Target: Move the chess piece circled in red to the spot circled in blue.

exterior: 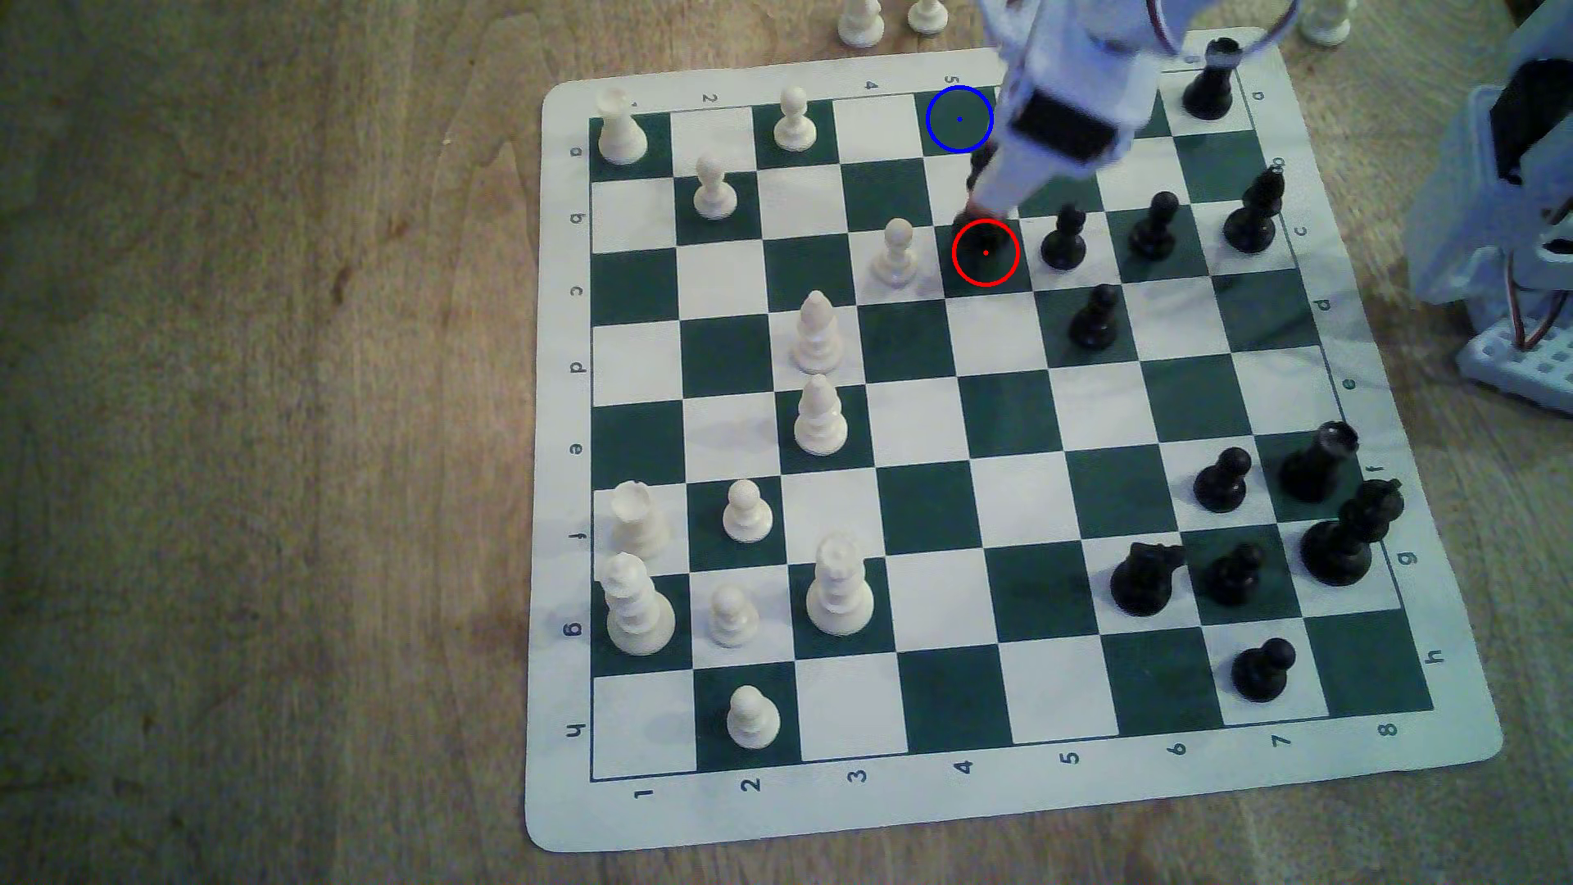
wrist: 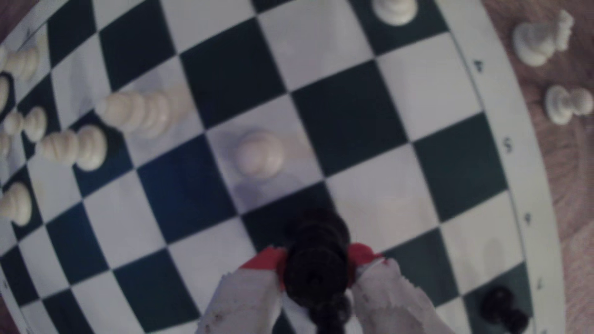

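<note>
The chess piece circled in red (wrist: pixel 316 273) is tall and black, and my gripper (wrist: pixel 316 268) is shut on its upper part between two red-tipped white fingers (wrist: pixel 263 261). In the exterior view the gripper (exterior: pixel 977 208) reaches down from the far edge, with part of the piece (exterior: pixel 980 163) showing beside the finger. Its base is at the red-ringed dark square (exterior: pixel 985 253); I cannot tell whether it touches the board. The spot circled in blue (exterior: pixel 959 119) is a dark square in the far row, two squares beyond the red ring, with nothing on it.
A white pawn (exterior: pixel 895 251) stands one square to the exterior view's left of the red ring. Black pawns (exterior: pixel 1064 242) (exterior: pixel 1153 225) stand to its right, another (exterior: pixel 1095 319) nearer. Captured white pieces (exterior: pixel 860 21) lie beyond the board's far edge. The arm's base (exterior: pixel 1515 213) is at the right.
</note>
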Controlling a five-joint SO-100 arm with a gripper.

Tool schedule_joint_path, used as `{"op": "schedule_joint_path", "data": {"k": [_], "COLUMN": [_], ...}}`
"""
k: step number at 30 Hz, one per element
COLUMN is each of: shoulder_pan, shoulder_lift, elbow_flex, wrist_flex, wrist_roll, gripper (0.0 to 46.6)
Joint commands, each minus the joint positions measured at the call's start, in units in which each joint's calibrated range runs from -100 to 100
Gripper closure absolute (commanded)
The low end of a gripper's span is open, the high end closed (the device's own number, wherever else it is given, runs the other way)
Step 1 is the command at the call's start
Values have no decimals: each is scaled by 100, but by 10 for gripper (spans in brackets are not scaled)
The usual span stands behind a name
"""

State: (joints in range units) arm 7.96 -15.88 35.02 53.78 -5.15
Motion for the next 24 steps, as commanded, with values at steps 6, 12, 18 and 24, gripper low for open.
{"op": "schedule_joint_path", "data": {"k": [6, 12, 18, 24], "shoulder_pan": [827, 1085, 1147, 1210], "shoulder_lift": [-203, 221, 1011, 1435], "elbow_flex": [-1417, -1381, -1335, -1335], "wrist_flex": [371, 27, -432, -628], "wrist_roll": [361, 415, 391, 420], "gripper": [464, 464, 464, 464]}}
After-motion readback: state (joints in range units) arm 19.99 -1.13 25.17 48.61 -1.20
